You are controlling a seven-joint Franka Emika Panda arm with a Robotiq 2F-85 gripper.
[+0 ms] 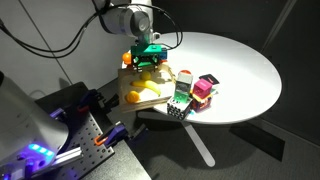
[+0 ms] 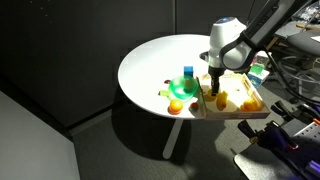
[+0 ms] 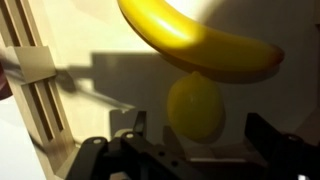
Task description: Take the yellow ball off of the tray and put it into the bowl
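Observation:
In the wrist view the yellow ball lies on the tan tray floor, right below a long yellow banana piece. My gripper is open, with one finger on each side of the ball, close to it and apparently not touching. In both exterior views the gripper hangs low over the tray. A bright green shape just behind the gripper looks like the bowl, but it is partly hidden.
The tray's raised wooden rim runs along the left of the wrist view. An orange ball sits at the tray's far corner. Several small toys stand on the white round table beside the tray.

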